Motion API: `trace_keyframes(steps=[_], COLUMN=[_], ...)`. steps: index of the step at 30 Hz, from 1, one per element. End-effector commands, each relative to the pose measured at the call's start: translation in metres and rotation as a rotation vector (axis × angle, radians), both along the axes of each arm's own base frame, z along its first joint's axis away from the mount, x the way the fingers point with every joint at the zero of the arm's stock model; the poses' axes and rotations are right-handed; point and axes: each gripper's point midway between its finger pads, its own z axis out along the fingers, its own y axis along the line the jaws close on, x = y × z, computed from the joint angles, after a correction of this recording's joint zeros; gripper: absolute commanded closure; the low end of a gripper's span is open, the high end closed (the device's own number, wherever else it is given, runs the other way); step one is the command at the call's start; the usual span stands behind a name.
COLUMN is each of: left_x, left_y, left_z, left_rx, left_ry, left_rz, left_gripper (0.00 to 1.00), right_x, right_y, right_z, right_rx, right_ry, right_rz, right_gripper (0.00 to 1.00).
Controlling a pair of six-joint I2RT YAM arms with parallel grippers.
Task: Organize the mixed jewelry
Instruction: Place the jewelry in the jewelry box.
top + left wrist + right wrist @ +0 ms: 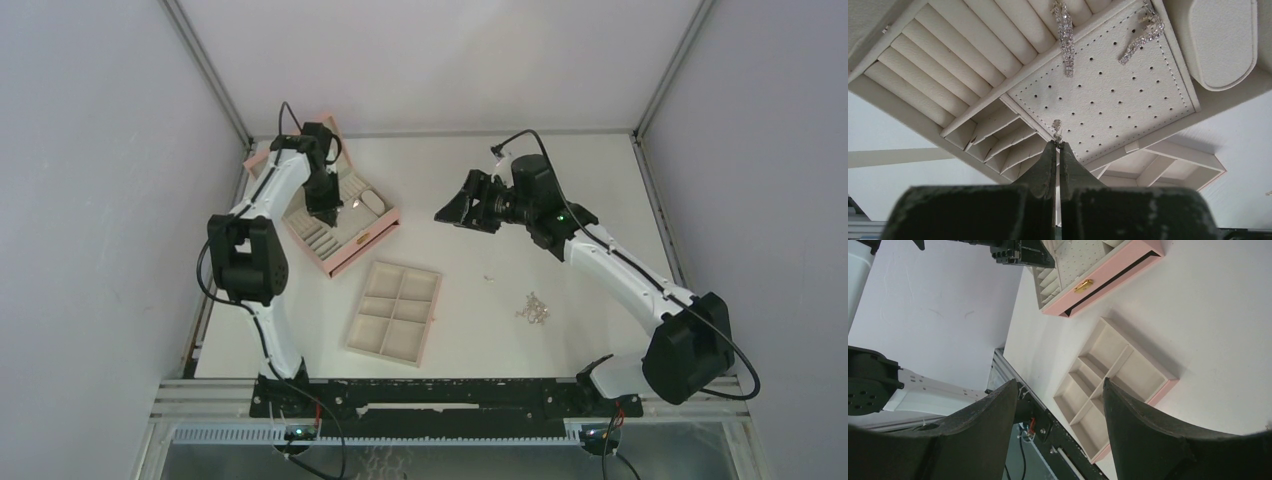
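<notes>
My left gripper (1057, 143) is shut, pinching a tiny silver earring (1056, 126) at its fingertips, just over the perforated cream panel (1108, 95) inside the pink box (372, 240). Two long sparkly earrings (1066, 30) (1140, 37) lie on that panel. From above, the left gripper (323, 205) points down into the box. More mixed jewelry lies on the table as a small silver pile (533, 308), with one loose piece (489, 277) nearby. My right gripper (455, 208) (1060, 381) hovers high over mid-table, open and holding nothing.
The beige six-compartment tray (364, 305) (1168, 385) lies in front of the pink box (1108, 275). The box also has padded ring rolls (948, 60) and small slots (998, 135). The box lid (262, 160) stands open at the back left. Walls enclose the table.
</notes>
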Motion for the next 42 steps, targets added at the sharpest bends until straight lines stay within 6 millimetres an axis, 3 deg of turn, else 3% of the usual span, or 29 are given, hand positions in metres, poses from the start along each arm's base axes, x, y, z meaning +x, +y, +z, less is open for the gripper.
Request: trace_keyframes(steps=[1, 13, 42], left_x=[0.0, -0.004, -0.005], left_y=[-0.002, -0.003, -0.005], left_z=[0.007, 0.007, -0.015], left_rx=[0.014, 0.017, 0.018], left_ry=[-0.007, 0.004, 0.061], left_rz=[-0.036, -0.041, -0.053], left_gripper=[1.0, 1.0, 1.0], right_x=[0.005, 0.003, 0.005], right_y=[0.0, 0.003, 0.006], right_z=[0.004, 0.005, -0.003], right_rx=[0.007, 0.015, 0.011], right_ry=[-0.031, -0.03, -0.011], right_rz=[0.0, 0.013, 0.018], right_gripper=[0.28, 0.28, 0.28])
